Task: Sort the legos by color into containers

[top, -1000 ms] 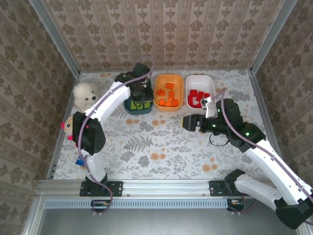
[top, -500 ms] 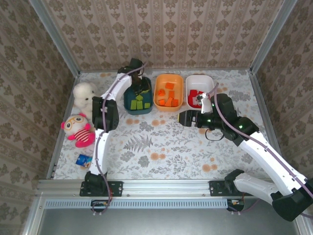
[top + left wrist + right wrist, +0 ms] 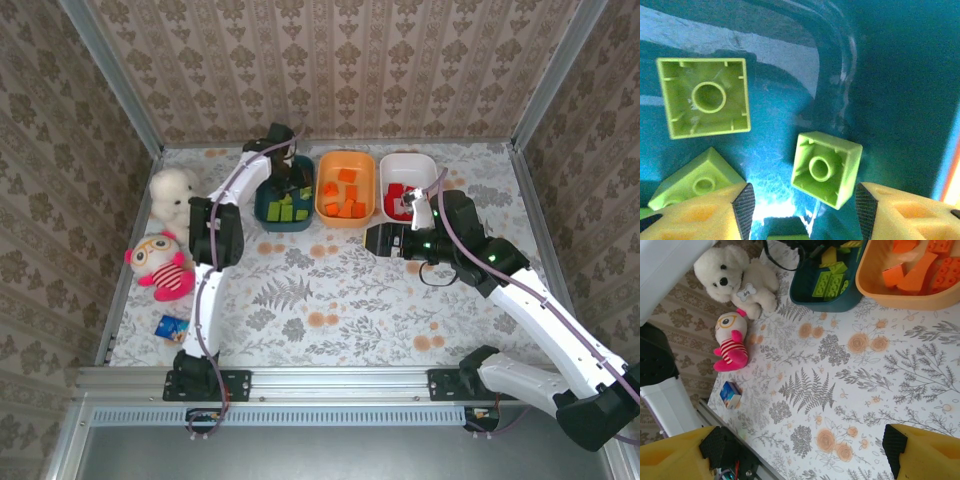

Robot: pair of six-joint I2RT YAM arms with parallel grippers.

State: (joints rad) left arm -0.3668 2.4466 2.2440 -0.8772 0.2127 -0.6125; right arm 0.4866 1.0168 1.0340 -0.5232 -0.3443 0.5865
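Note:
My left gripper [image 3: 291, 180] is down inside the dark teal tub [image 3: 262, 216], its jaws open. In the left wrist view a light green lego [image 3: 826, 168] lies loose on the teal floor [image 3: 890, 75] just ahead of the left gripper [image 3: 804, 210], with a gap to each pad. Two more green legos [image 3: 702, 97] lie to its left. Orange legos [image 3: 345, 197] are in the orange tub [image 3: 345, 222] and red legos [image 3: 400, 198] in the white tub [image 3: 430, 165]. My right gripper [image 3: 368, 241] hovers open over bare table [image 3: 840, 390], nothing between its fingers [image 3: 895, 447].
A white plush dog [image 3: 170, 195] and a pink plush doll [image 3: 160, 268] lie at the table's left side, with a small blue box [image 3: 170, 325] near the front left edge. Patterned walls close the table on three sides.
The left gripper has opened inside the teal tub and let go of a green lego. The right arm shifted a little to the left, then held still.

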